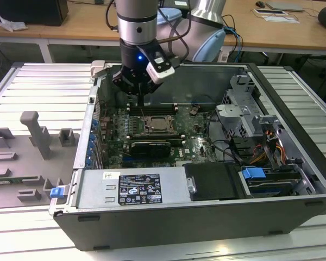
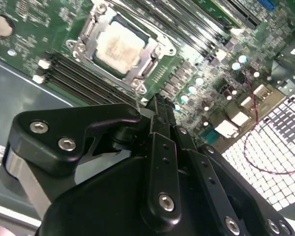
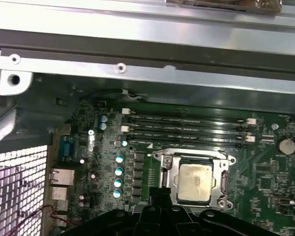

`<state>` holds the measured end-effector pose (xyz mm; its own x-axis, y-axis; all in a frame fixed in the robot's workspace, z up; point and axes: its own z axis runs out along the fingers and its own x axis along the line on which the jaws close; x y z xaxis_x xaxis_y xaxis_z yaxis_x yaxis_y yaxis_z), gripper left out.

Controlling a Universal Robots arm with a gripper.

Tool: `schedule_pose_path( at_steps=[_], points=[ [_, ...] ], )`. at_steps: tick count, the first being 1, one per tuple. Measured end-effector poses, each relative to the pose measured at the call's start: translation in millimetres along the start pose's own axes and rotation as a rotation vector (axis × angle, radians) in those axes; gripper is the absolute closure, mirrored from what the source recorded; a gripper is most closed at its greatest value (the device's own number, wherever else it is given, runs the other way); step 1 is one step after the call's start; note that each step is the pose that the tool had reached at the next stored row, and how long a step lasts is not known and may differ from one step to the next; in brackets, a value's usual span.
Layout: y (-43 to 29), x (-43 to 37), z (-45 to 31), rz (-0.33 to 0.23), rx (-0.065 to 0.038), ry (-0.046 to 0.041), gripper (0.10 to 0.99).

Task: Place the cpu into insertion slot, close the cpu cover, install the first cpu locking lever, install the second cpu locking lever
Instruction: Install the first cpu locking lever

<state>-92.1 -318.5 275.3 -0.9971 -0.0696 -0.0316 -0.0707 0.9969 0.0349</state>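
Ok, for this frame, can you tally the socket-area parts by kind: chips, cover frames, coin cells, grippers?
cpu, seated in the socket: 1
cpu cover, lying framed around the chip: 1
coin cell on the board: 1
gripper, near the socket's edge: 1
Total: 4
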Motion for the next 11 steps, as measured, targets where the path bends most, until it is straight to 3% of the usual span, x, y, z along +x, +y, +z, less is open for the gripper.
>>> schedule_pose_path(
  at_steps=[2, 11],
  points=[
    [0.5, 5.9, 1.1, 0.000, 0.000, -0.0001, 0.980],
    [0.9, 12.1, 4.7, 0.000, 0.000, 0.0000, 0.980]
  ],
)
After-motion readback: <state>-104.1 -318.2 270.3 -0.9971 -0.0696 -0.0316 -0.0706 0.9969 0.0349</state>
